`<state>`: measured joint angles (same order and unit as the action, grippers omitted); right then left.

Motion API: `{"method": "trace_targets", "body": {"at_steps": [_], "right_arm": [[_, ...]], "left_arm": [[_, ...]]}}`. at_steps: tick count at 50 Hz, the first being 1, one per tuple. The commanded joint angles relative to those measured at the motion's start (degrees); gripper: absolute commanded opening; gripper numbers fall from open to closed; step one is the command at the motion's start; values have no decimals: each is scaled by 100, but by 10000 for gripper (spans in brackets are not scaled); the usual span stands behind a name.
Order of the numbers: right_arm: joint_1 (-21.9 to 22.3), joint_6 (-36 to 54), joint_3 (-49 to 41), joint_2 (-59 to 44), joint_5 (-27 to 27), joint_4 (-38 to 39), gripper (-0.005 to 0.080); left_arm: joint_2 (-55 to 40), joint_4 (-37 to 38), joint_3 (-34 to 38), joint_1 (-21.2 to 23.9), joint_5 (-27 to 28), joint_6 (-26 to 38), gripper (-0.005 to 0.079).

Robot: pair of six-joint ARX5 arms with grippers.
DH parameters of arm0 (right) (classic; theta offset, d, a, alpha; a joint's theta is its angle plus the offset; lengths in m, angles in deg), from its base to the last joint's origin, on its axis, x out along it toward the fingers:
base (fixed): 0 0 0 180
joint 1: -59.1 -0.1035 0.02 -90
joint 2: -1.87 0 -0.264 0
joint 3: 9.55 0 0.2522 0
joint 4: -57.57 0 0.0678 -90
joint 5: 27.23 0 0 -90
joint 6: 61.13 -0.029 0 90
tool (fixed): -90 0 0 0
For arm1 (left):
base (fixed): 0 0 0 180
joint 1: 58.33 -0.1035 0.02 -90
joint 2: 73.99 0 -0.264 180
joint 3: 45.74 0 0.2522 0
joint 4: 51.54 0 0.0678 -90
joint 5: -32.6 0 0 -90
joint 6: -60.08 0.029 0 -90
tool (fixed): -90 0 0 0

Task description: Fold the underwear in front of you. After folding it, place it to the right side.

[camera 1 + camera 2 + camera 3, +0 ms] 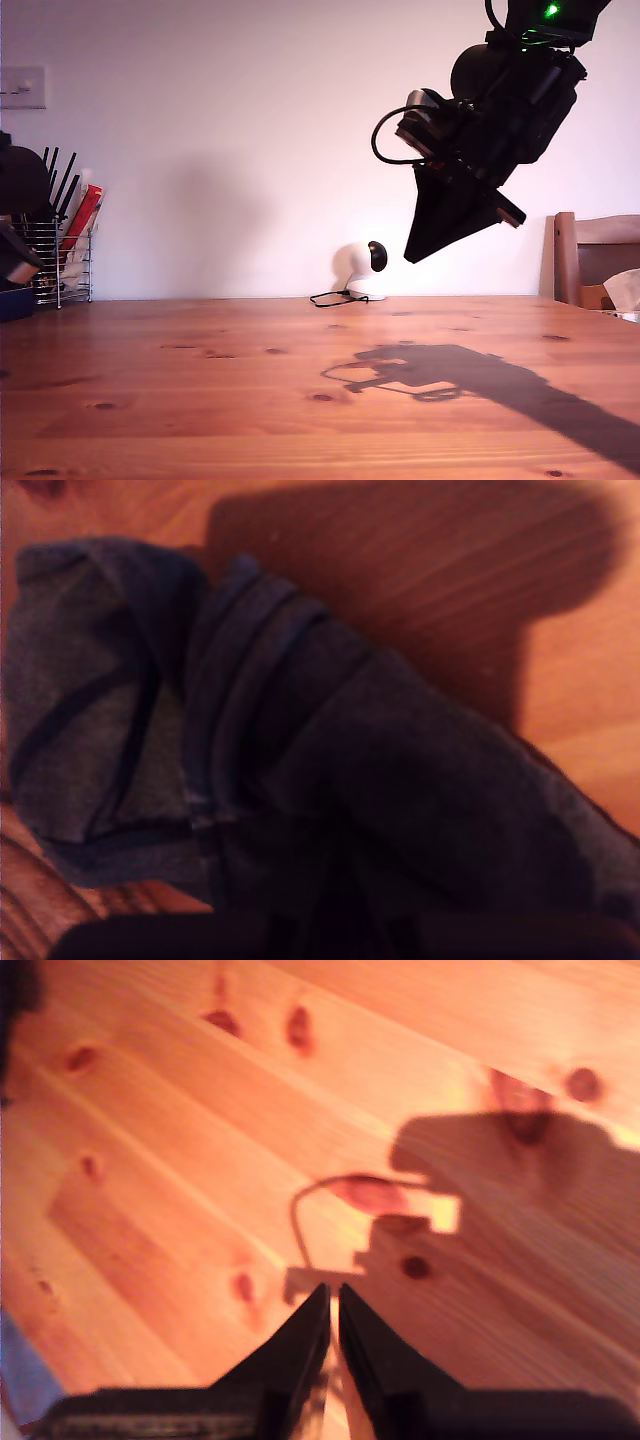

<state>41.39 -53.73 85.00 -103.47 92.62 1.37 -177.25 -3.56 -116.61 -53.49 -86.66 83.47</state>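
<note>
The underwear [300,730], dark and crumpled with hemmed edges, fills the first wrist view and lies on the wooden table [560,630]. Its folds bunch up over the spot where my first gripper's fingers sit, so they are hidden. Neither the underwear nor the first arm shows in the exterior view. My second gripper [412,255] hangs high above the table [200,380] at the exterior view's right, its fingers pointing down. In the second wrist view my second gripper [333,1295] is shut with nothing in it, over bare wood and its own shadow.
A wire rack [60,260] with utensils stands at the exterior view's left. A small white round device [355,270] with a black cable sits at the table's far edge. A wooden chair [595,260] shows at the exterior view's right.
</note>
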Motion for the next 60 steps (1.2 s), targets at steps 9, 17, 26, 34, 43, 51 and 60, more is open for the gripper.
{"method": "trace_targets", "body": {"at_steps": [9,17,26,34,43,51,60], "right_arm": [[-13,9,79,52,225,179,-13],[-13,-9,79,52,284,192,-13],[-13,-11,79,52,286,188,-13],[-13,-11,79,52,291,188,-13],[-13,-9,79,52,328,208,-13],[-15,-13,79,52,442,236,-13],[-15,-11,79,52,713,306,-13]], "left_arm": [[-433,-365,334,210,323,470,-24],[-431,-699,334,549,525,942,-24],[-428,-990,334,887,629,1303,-24],[-413,-1043,330,942,549,1416,-24],[-125,-986,317,933,343,1447,-24],[295,-669,203,944,319,1462,-24],[686,-221,81,944,55,1526,-24]]}}
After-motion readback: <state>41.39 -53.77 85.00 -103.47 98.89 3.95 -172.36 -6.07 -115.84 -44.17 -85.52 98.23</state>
